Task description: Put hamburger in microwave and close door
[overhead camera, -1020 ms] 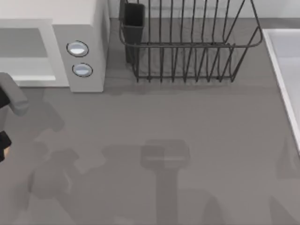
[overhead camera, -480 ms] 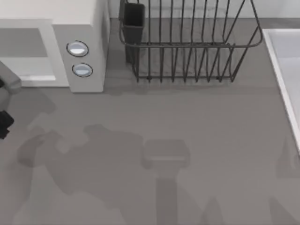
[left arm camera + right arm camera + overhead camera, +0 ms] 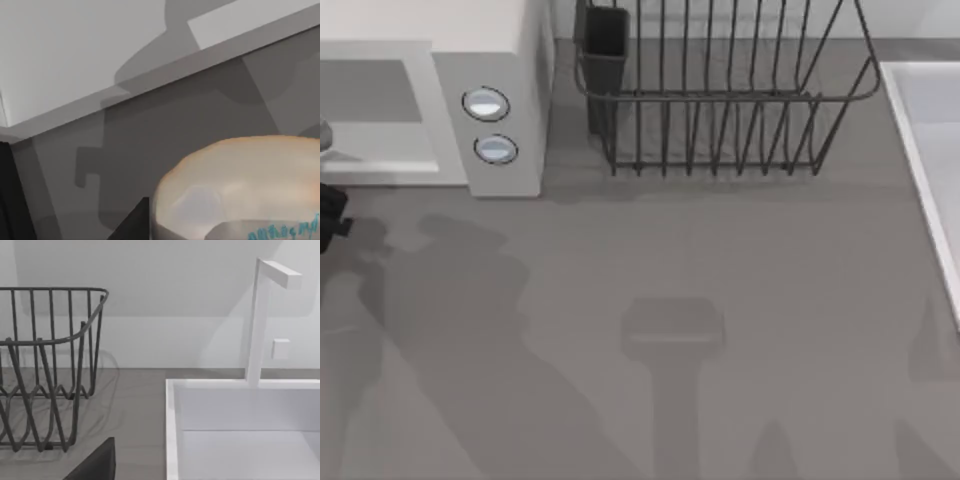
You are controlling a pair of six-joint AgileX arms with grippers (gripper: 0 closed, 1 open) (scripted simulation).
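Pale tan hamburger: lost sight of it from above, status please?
Left gripper at top view's left edge, before the white boxy microwave. Pale tan round hamburger close under the left wrist camera. Grey cavity open; nothing blocking seen.

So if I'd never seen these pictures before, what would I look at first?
Probably the big black wire dish rack at the back of the table, with the white microwave and its two shiny round buttons to the left of it. Then the pale hamburger, huge and close in the left wrist view, by the microwave. The left gripper peeks in at the table's left edge.
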